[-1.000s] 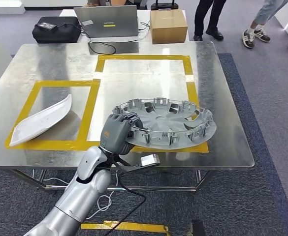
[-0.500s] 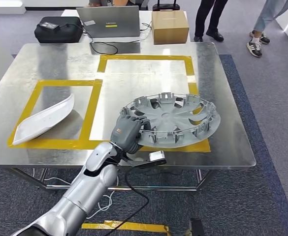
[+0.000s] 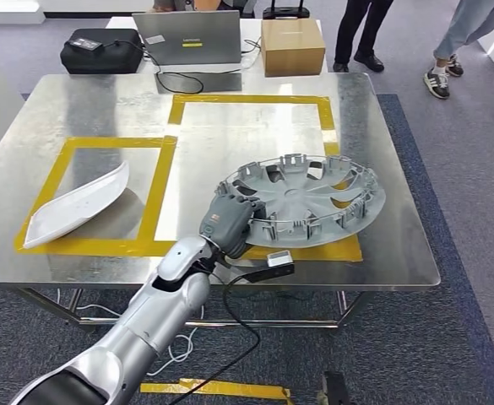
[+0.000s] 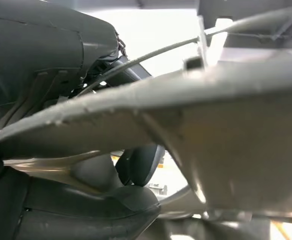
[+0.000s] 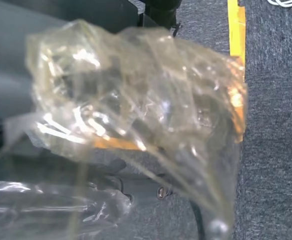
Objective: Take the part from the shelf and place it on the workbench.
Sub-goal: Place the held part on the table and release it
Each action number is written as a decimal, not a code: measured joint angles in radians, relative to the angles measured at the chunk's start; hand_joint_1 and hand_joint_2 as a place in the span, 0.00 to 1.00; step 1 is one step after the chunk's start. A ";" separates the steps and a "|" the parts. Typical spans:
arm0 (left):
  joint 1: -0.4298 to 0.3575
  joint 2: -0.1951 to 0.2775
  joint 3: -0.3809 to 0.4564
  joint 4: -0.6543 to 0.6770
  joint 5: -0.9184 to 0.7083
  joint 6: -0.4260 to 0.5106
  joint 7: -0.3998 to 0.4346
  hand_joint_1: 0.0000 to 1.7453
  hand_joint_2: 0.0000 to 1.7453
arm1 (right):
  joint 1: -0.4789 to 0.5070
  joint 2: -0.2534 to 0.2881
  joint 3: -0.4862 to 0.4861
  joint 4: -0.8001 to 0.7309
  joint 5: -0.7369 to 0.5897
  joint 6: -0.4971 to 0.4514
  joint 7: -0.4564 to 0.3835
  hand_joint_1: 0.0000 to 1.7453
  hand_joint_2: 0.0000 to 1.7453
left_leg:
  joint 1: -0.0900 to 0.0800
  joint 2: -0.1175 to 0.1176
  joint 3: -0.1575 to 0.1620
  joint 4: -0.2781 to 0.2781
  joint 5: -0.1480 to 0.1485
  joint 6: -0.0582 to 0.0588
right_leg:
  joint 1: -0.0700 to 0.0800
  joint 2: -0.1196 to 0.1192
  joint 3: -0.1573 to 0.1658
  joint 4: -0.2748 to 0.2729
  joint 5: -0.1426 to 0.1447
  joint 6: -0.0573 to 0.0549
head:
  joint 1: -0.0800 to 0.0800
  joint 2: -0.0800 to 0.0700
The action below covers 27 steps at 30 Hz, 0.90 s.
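1. Left hand (image 3: 226, 224) grips the near rim of the grey wheel cover (image 3: 305, 198), carrying it just above the workbench (image 3: 91, 110).
2. Cover sits tilted over the larger yellow-taped square (image 3: 323, 110) (seemingly not set down); lowering and release remain.
3. Right hand: can't tell, blurred plastic film (image 5: 137, 110) intervenes.
4. Farther left, a white part (image 3: 75, 205).

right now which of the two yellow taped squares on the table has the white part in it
The smaller taped square at the robot's left, where the white curved part lies. The larger square has the grey wheel cover over its near right corner, gripped by the left robot hand.
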 joint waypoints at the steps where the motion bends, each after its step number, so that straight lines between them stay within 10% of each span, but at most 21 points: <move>1: -0.017 -0.005 -0.003 0.022 -0.015 -0.011 0.015 1.00 1.00 | -0.001 0.000 0.003 0.000 0.001 0.002 0.002 0.00 0.00 | 0.000 0.000 0.000 0.000 0.000 0.000 | 0.000 0.000 0.000 0.000 0.000 0.000 | 0.000 0.000; 13: -0.196 -0.048 -0.058 0.283 -0.198 -0.093 0.178 1.00 1.00 | -0.017 0.011 0.045 -0.001 0.033 0.026 0.021 0.00 0.00 | 0.000 0.000 0.002 0.000 0.000 0.000 | 0.000 0.001 0.002 0.000 0.002 0.001 | 0.000 0.000; 27: -0.231 -0.051 -0.087 0.382 -0.301 -0.101 0.252 1.00 1.00 | -0.018 0.018 0.078 -0.002 0.045 0.032 0.028 0.00 0.00 | 0.000 0.001 0.006 0.000 0.000 0.000 | 0.000 0.002 0.006 0.000 0.002 0.001 | 0.000 0.000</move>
